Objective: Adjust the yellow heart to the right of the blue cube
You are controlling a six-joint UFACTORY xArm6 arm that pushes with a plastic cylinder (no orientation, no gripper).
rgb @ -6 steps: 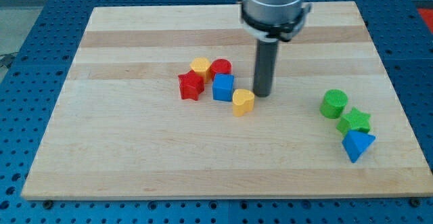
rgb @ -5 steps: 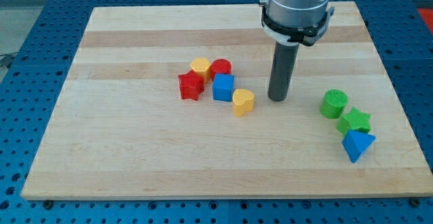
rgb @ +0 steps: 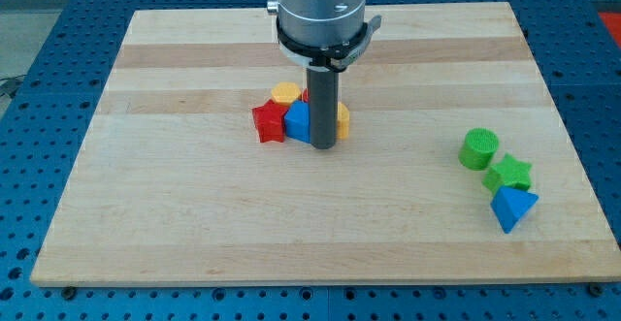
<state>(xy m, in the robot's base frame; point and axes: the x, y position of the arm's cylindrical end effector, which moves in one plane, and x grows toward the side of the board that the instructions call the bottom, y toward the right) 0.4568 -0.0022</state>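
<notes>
My tip point(rgb: 323, 146) rests on the board just below the block cluster, in front of the blue cube's right side. The blue cube point(rgb: 297, 121) sits at the cluster's middle, partly hidden by the rod. The yellow heart point(rgb: 342, 119) peeks out on the rod's right side, directly right of the blue cube and close against it. A red star point(rgb: 269, 122) lies left of the cube. A yellow block point(rgb: 284, 92) lies above them. A red block behind the rod is mostly hidden.
At the view's right stand a green cylinder point(rgb: 478, 148), a green star point(rgb: 508, 173) and a blue triangle block point(rgb: 512, 208) in a column. The wooden board point(rgb: 194, 214) has a blue pegboard around it.
The rod swung from right of the cluster to its lower edge. The yellow heart moved up from below-right of the blue cube to its right side. The cube shifted slightly left.
</notes>
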